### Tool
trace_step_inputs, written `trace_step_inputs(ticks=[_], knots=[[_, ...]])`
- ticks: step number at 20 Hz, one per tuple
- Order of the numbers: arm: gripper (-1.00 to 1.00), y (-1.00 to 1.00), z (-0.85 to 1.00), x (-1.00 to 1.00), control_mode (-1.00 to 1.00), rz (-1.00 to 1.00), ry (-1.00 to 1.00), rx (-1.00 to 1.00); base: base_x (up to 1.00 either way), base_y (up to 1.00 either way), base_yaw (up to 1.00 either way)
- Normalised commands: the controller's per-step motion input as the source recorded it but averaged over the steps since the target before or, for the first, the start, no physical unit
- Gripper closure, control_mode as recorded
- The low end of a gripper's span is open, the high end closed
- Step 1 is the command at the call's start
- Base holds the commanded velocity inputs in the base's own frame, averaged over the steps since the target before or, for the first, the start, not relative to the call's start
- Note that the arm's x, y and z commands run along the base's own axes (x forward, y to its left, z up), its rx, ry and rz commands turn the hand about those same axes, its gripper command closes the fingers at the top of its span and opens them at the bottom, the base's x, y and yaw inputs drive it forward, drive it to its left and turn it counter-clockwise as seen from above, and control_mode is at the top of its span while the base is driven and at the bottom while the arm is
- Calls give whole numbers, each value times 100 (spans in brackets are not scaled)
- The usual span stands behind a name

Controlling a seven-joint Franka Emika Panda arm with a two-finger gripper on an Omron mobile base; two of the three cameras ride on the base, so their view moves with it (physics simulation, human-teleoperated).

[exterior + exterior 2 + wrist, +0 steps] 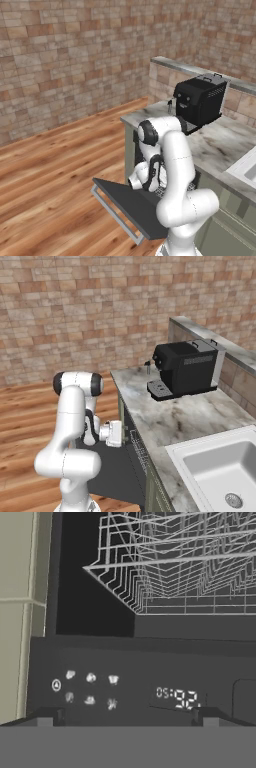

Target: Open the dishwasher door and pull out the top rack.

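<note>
Kitchen: top rack [175,567] beyond spread gripper [127,717].

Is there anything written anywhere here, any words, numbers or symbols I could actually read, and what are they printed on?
"A" in a small circle: on the control strip of the dishwasher door.
Lit display on that strip: digits, roughly "05:92", too blurred to be sure.
Six small white icons beside it: too blurred to read.
Coffee machine: pale front markings, too small to read.

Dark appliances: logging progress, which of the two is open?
The dishwasher door, lowered flat below the counter with its silver handle outward. The coffee machine sits closed on the counter.
</note>
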Motion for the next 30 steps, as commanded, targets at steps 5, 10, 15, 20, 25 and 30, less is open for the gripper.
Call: trace_step_inputs(ticks=[5, 10, 15, 20, 25, 30], knots=[[-100, -10, -8, 5, -100, 2, -7, 0, 0, 0, 0], [-100, -13, -20, 17, -100, 1, -1, 0, 0, 0, 0], [-100, -8, -19, 20, -100, 1, 0, 0, 0, 0, 0], [-100, -1, -13, 17, -100, 1, 0, 0, 0, 0, 0], [-100, 0, -16, 18, -100, 0, 0, 0, 0, 0, 0], [-100, -6, -22, 17, -100, 0, 0, 0, 0, 0, 0]])
